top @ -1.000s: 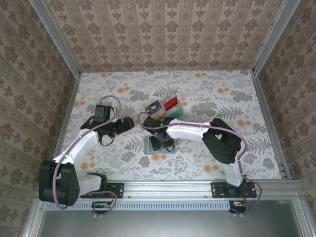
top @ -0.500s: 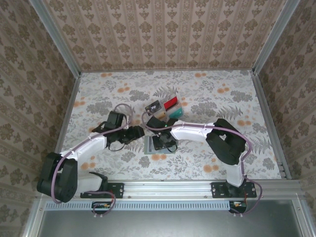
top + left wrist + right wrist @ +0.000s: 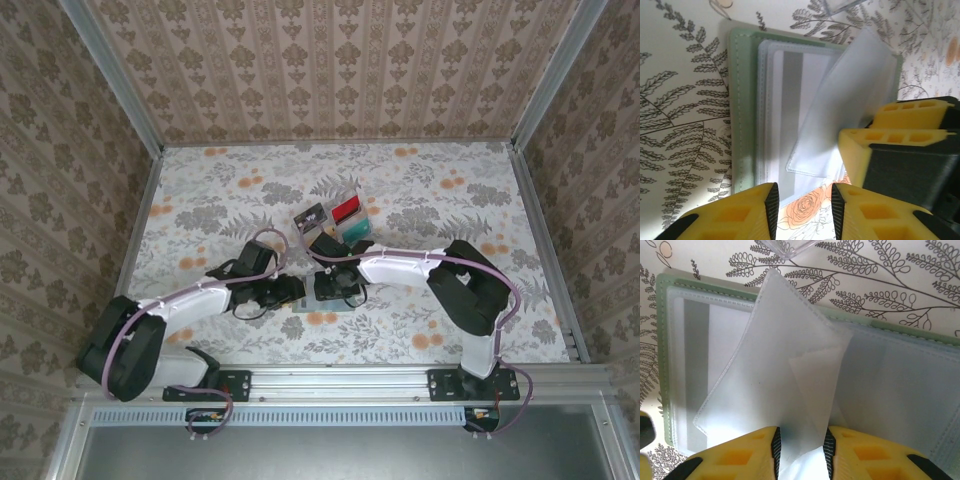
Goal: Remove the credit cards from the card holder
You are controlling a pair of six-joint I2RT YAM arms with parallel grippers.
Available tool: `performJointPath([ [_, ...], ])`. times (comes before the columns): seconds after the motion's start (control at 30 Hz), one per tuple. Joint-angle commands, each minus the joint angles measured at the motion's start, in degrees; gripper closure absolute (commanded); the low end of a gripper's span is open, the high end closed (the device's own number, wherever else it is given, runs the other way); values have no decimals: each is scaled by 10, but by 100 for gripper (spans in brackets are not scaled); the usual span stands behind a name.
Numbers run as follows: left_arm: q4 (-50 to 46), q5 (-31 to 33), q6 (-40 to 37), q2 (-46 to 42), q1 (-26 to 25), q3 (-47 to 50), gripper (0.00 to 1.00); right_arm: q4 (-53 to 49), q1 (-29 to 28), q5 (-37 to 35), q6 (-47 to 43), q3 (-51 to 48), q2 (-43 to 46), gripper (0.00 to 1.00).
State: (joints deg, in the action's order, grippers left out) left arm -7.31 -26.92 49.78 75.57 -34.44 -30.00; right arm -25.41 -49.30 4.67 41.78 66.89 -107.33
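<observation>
Left claw (image 3: 802,210), newly arrived over pale green folding card holder (image 3: 742,100), gapes empty; right claw (image 3: 801,450) pinches its clear sleeve (image 3: 775,365), readying extraction.

Brown-and-beige damask wallpaper (image 3: 330,70) lines three walls, filling the top and both sides of the overhead frame. Aluminium posts (image 3: 113,75) run down the upper corners. At centre, the tabletop (image 3: 430,190) carries a print of grey ferns and orange blossoms. A slotted metal rail (image 3: 340,380) and a grey panel (image 3: 340,450) cross the bottom edge. The light is soft and even.
</observation>
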Motion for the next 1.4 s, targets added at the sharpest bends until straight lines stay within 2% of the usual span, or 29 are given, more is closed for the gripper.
performJointPath([
  [0.0,-4,5,0,22,-4,-20,65,-11,8,-10,8,-22,-9,66],
  [0.63,17,-11,-2,46,-9,-26,65,-39,7,-22,8,-9,-32,66],
  [0.8,25,-16,-9,45,-19,-35,68,-37,7,-20,8,-10,-32,66],
  [0.9,22,-14,-11,42,-20,-38,72,-37,7,-21,8,-9,-32,65],
  [1.37,38,-23,-14,48,-20,-39,73,-15,10,-13,5,-17,2,64],
])
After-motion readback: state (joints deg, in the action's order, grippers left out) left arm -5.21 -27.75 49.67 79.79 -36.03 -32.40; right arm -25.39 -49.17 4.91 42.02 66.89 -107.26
